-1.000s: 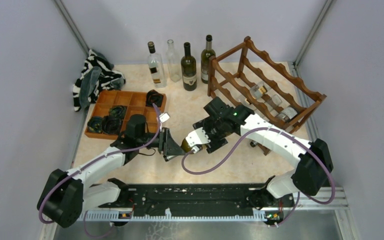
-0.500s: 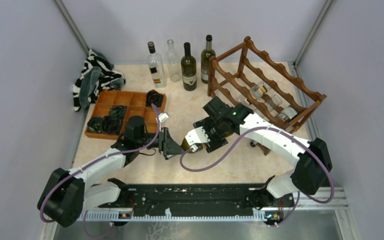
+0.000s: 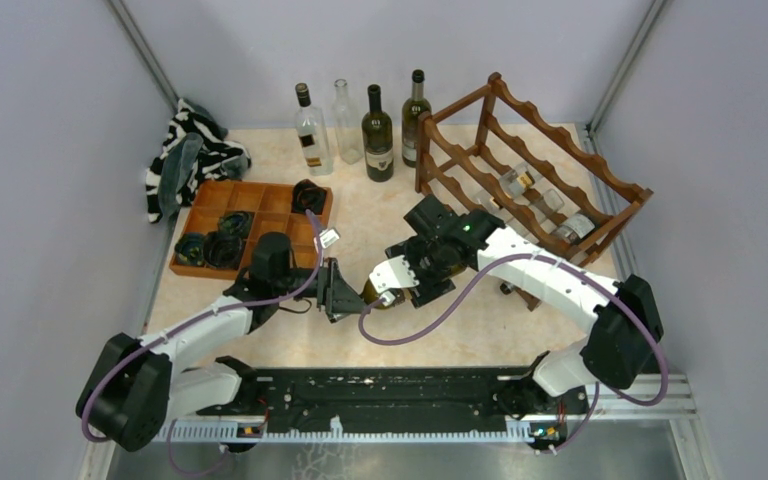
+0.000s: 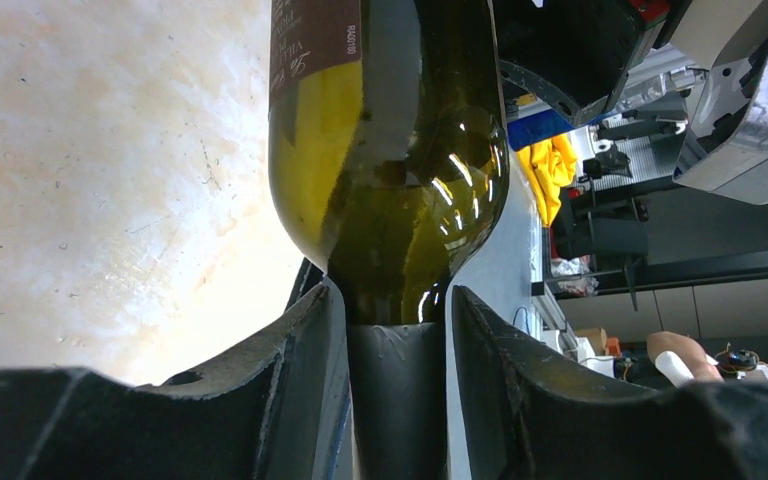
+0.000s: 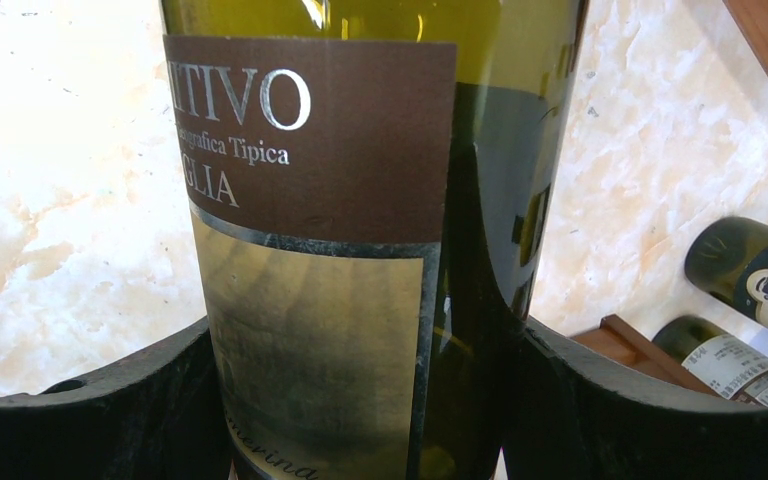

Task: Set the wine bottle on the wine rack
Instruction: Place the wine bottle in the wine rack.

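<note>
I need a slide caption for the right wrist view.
Right gripper clasps the brown-labelled body of a green glass wine bottle.

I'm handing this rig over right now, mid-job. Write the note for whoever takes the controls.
Right gripper: shut on the labelled body of the wine bottle.
Left gripper: fingers close on either side of the neck; cannot tell whether it is clamped.
Bottle: roughly horizontal between the two arms, mid-table, left of the wine rack.
Rack: three bottles lie in it.
Done: bottle grasped.
Left: carry it to the rack, lay it in a free cradle, release.
</note>
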{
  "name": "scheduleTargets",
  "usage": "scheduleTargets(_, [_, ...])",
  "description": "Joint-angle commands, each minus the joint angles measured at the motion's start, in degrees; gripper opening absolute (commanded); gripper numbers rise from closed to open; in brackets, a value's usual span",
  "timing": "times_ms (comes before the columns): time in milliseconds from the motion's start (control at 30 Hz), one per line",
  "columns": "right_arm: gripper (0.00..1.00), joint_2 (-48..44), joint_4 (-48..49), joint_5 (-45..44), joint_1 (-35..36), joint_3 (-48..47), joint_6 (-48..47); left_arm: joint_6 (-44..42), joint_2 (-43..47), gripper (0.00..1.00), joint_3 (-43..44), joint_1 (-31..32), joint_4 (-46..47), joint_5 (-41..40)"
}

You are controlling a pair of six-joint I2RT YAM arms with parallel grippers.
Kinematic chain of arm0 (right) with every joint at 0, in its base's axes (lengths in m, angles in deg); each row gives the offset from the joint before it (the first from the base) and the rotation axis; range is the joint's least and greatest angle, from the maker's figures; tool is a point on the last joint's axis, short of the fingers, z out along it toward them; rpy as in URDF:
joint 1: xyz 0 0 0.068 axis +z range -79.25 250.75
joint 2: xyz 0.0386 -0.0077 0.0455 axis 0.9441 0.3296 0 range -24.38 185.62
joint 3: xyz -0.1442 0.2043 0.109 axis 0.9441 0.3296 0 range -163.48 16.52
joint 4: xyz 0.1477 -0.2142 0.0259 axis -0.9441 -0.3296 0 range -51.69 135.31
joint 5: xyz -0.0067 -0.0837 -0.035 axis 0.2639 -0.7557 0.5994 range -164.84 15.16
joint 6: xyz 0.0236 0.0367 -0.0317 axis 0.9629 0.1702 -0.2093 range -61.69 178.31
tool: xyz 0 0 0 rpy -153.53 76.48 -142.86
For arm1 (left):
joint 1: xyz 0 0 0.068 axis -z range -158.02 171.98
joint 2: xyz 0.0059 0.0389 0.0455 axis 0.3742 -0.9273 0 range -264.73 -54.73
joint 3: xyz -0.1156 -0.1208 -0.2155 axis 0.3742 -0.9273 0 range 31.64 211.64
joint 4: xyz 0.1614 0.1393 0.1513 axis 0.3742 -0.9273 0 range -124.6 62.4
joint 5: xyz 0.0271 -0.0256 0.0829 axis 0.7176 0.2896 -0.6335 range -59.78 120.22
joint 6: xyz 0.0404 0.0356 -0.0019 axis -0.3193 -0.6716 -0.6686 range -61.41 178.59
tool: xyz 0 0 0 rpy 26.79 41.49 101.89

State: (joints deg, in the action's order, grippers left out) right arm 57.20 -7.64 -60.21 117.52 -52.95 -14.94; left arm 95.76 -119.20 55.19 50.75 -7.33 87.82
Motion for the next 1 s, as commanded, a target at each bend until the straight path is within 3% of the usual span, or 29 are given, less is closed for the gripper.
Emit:
scheduleTargets(0, [0.0, -1.26, 6.73, 1.0, 0.17, -3.62, 2.72, -2.87, 0.06, 0.53, 1.48, 0.31, -2.99, 2.67])
scheduleTargets(267, [0.0, -1.34, 6.64, 1.76, 0.16, -3.68, 2.75, -2.75, -0.89, 0.55, 1.7, 0.27, -2.9, 3.58])
scheduleTargets(633, [0.0, -1.13, 6.73, 2.59, 0.13, -3.42, 2.71, -1.92, -1.87, 0.45, 1.5, 0.32, -1.72, 3.4])
scheduleTargets(833, [0.0, -1.29, 6.89, 2.36, 0.1, -3.14, 2.85, -1.09, -1.89, 0.02, 1.09, 0.32, 0.34, 4.71])
scheduleTargets(933, [0.02, -1.42, 7.02, 2.29, 0.17, -2.98, 3.42, 1.23, -0.91, 0.0, -0.09, 0.27, 4.59, 5.19])
scheduleTargets(967, [0.09, -1.52, 7.17, 2.14, 0.17, -2.83, 3.86, 2.57, -0.46, 0.0, -0.74, 0.3, 6.71, 5.22])
